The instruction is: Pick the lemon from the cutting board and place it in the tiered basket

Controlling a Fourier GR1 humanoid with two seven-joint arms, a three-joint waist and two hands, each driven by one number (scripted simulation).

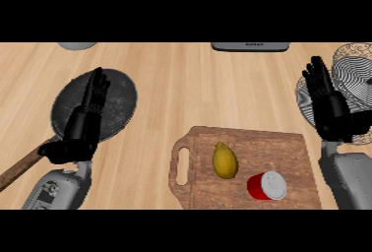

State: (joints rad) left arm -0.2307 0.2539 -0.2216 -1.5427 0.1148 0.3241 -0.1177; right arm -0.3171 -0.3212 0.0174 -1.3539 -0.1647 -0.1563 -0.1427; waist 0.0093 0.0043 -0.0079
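The lemon [224, 160] lies on the cutting board [291, 147], just left of a red can [267, 185] lying on its side on the same board. The right hand [328, 106] hovers up and right of the board, fingers straight and holding nothing, over the tiered basket [357, 61]. The left hand [85, 120], fingers also straight, hangs well left of the board above a dark frying pan [120, 96].

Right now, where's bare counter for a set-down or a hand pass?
Widest bare patch: light wood counter between the dark round frying pan and the wire tiered basket, above the brown wooden cutting board. Board's upper right is bare too. Crowded: yellow lemon beside the red-and-white can; right hand over the basket.
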